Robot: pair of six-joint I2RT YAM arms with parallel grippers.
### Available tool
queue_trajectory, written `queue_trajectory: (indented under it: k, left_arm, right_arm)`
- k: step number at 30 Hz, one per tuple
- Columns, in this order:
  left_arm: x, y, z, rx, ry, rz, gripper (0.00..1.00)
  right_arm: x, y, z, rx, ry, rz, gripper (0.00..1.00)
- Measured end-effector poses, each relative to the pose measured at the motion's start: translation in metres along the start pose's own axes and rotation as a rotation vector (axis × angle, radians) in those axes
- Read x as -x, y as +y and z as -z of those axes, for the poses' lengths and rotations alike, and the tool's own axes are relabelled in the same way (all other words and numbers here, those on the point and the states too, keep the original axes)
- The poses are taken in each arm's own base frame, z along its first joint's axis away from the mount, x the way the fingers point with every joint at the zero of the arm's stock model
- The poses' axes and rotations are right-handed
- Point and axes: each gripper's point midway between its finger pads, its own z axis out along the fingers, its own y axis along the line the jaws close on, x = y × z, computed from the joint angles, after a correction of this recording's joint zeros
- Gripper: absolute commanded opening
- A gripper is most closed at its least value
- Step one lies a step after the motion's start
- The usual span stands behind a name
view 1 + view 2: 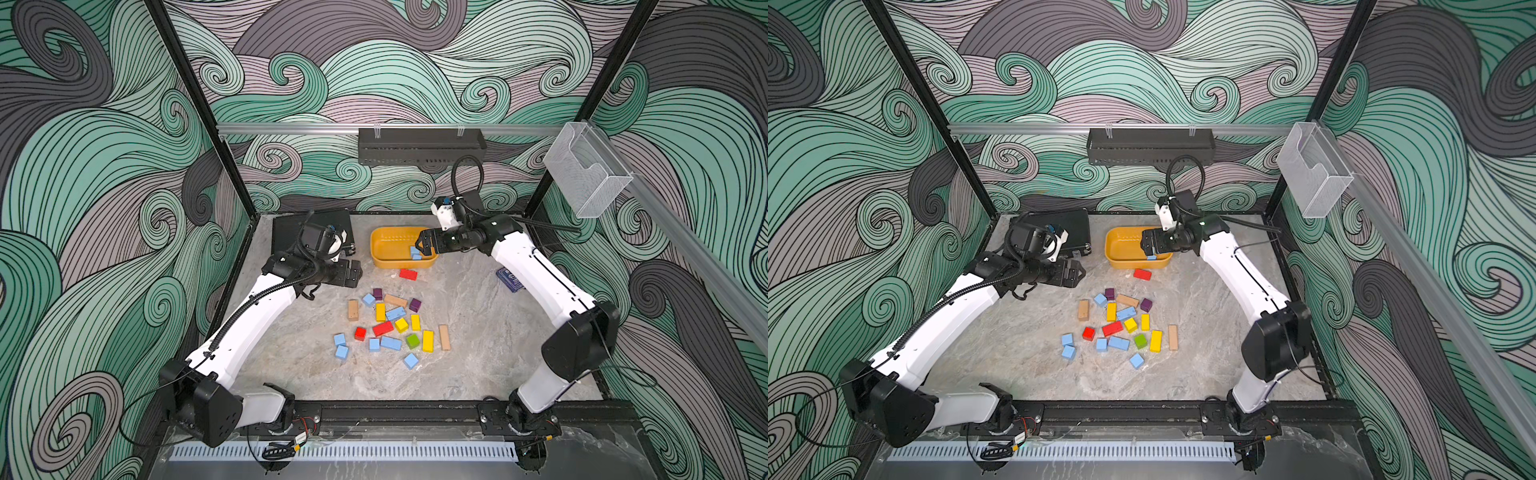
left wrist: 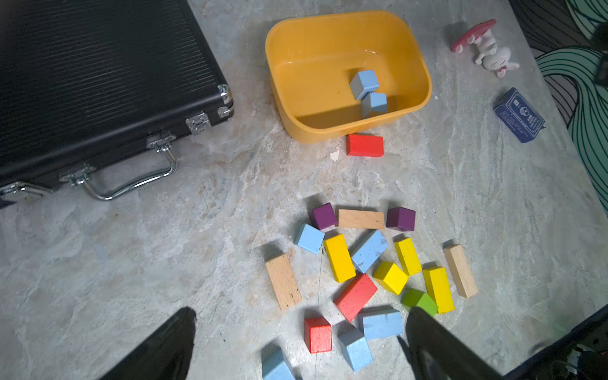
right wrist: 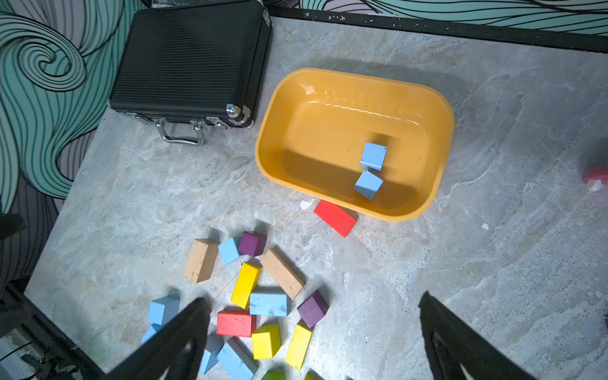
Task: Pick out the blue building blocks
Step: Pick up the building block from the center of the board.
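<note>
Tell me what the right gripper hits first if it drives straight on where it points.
Probably the table just in front of the yellow bin; the open right gripper hangs high over the table, tilted downward. Depth is unclear.

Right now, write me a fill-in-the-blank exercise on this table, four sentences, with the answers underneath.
1. The yellow tub holds ____ blue building blocks.
2. The bar lying just outside the tub is coloured ____.
3. The right gripper hangs over the table with its jaws ____.
4. Only one loose block on the table is coloured ____.

Missing words: two; red; open; green.
</note>
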Motion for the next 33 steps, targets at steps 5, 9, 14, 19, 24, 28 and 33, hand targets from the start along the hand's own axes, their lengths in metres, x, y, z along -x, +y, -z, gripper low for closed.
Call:
queue_trajectory:
  k: [5, 9, 14, 19, 24, 28, 33]
  left_arm:
    - [-0.018, 0.007, 0.018, 0.035, 0.039, 0.072, 0.99]
    - [-0.035, 0.012, 0.029, 0.065, 0.083, 0.148, 0.99]
    - [-0.059, 0.017, 0.034, 0.090, 0.134, 0.234, 0.99]
    - [-0.095, 0.023, 0.027, 0.118, 0.239, 0.311, 0.98]
    - [-0.122, 0.023, 0.017, 0.128, 0.341, 0.373, 0.98]
    - [-0.143, 0.025, 0.008, 0.139, 0.399, 0.414, 0.97]
    - [-0.159, 0.023, 0.000, 0.133, 0.438, 0.446, 0.95]
  right_arm:
    - [-0.027, 0.006, 0.029, 0.031, -0.025, -0.002, 1.00]
    - [-0.058, 0.010, 0.040, 0.058, -0.009, -0.014, 1.00]
    - [-0.093, 0.011, 0.047, 0.077, 0.017, -0.037, 1.00]
    - [-0.122, 0.017, 0.047, 0.111, 0.057, -0.069, 1.00]
    - [-0.154, 0.028, 0.039, 0.147, 0.116, -0.080, 1.00]
    - [-0.181, 0.035, 0.032, 0.178, 0.167, -0.094, 1.00]
    - [-0.204, 0.043, 0.025, 0.240, 0.193, -0.129, 1.00]
